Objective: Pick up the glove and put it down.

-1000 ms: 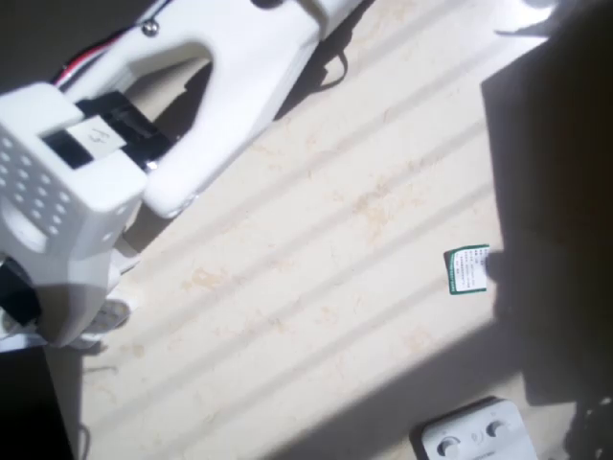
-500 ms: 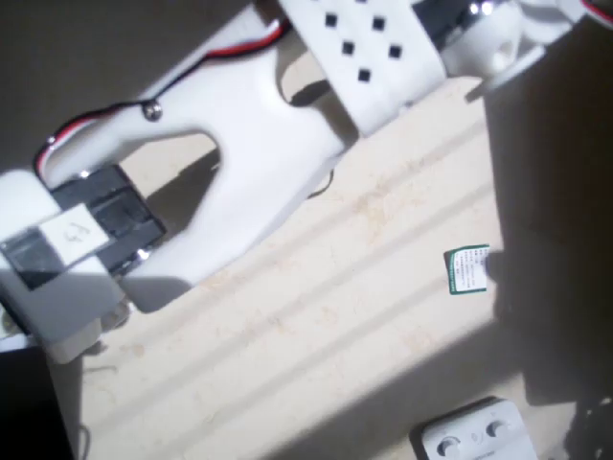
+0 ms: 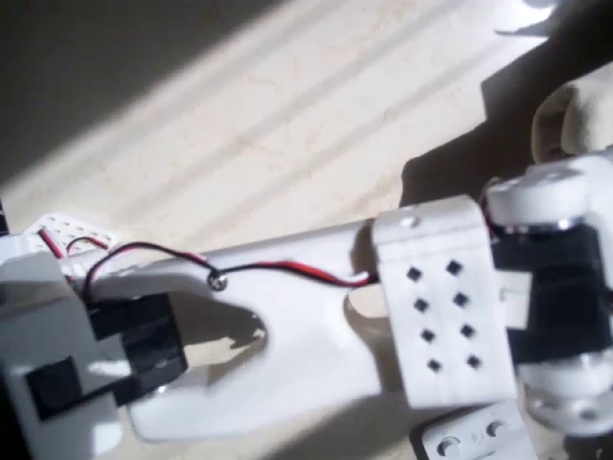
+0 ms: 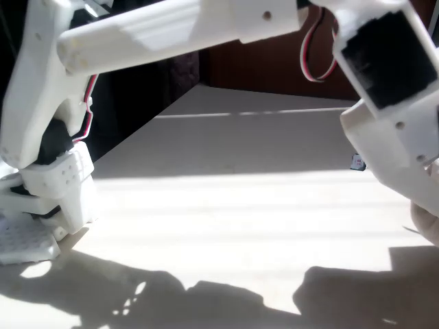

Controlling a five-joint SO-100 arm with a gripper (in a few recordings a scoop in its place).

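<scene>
Tabletop (image 4: 226, 219) lies sunlit; overhead, glove (image 3: 567, 120) and white device (image 3: 476, 439) appear.

You're working in hard, low sunlight that falls in stripes across the counter (image 3: 287, 125), pale bands alternating with thin shadow lines in the overhead view. The top left corner there sits in deep shade. The white arm (image 3: 306, 316) glares and loses surface detail (its near parts look soft, out of focus). The glove (image 3: 570, 120) is half lit at the right edge. In the fixed view the arm (image 4: 171, 27) throws a dark, blurred shadow along the bottom, and the background is nearly black.
</scene>
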